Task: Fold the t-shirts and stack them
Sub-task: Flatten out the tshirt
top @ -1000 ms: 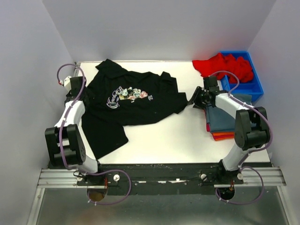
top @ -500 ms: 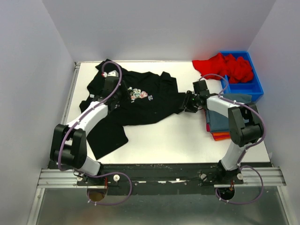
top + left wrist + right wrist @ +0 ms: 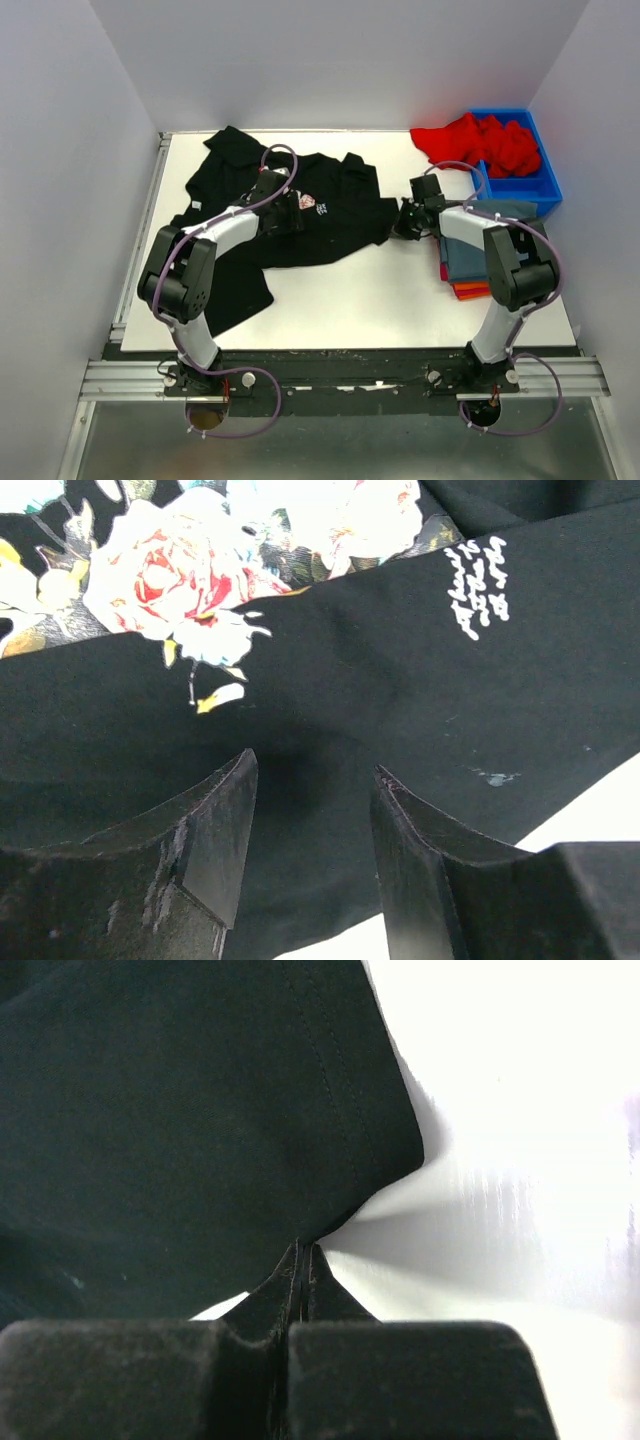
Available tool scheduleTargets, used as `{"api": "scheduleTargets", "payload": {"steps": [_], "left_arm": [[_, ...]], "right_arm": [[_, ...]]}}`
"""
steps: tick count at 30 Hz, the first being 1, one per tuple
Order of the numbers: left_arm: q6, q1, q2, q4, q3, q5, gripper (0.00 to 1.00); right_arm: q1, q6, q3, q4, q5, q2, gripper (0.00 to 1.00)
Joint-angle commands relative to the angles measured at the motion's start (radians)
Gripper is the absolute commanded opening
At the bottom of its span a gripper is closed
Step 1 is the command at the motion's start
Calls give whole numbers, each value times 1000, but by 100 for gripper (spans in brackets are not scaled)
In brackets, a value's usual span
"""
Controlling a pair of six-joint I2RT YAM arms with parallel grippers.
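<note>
A black t-shirt [image 3: 335, 225] with a flowered chest print lies spread and rumpled across the table's far half. My left gripper [image 3: 291, 214] hovers open just over the print, its fingers [image 3: 215, 830] straddling plain black cloth [image 3: 400, 660] with nothing pinched. My right gripper [image 3: 404, 226] is shut on the edge of the shirt's right sleeve [image 3: 180, 1110], and the cloth is drawn into a point at my right gripper's [image 3: 305, 1252] tips. A slate-blue t-shirt [image 3: 480, 250] lies folded on an orange one [image 3: 475, 291] at the right. A red t-shirt [image 3: 480, 140] hangs crumpled out of the bin.
A blue plastic bin [image 3: 545, 185] stands at the back right corner, beside the folded stack. Bare white table [image 3: 360, 300] lies in front of the black shirt. Grey walls close in the left, back and right sides.
My left arm has swung from the table's left edge across the shirt to the chest print. My right gripper moved slightly left and shut on the sleeve edge.
</note>
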Motion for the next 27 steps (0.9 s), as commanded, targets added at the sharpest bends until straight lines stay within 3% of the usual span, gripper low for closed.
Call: {"api": "scheduleTargets", "payload": {"steps": [1,8,10,13,15,18,20,21,27], "left_arm": [[81,-6,48,4,26,-17,58],[120,-6,146,-112,112,-190,50],[117,-6,164,-140,132,-218,39],[115,-6,168,-139,134,-204,10],[117,-6,157,-131,125,-200,0],[109,-5,149,-155,126,-267,0],[100,-3,137,-160,120,-299,0],[97,-1,129,-159,112,-310,0],[46,20,82,-149,77,-364,0]], "right_arm": [[6,-11,-43,-3,96,-120,1],[5,-34,-82,-16,158,-252,1],[5,-35,-86,-16,174,-275,1],[5,-37,-88,-13,175,-291,1],[5,-34,-88,-13,189,-292,1],[0,-35,-88,-16,205,-297,7],[-3,-32,-91,-15,203,-299,33],[-4,-37,-97,-10,189,-297,37],[-3,-40,-102,26,71,-219,34]]}}
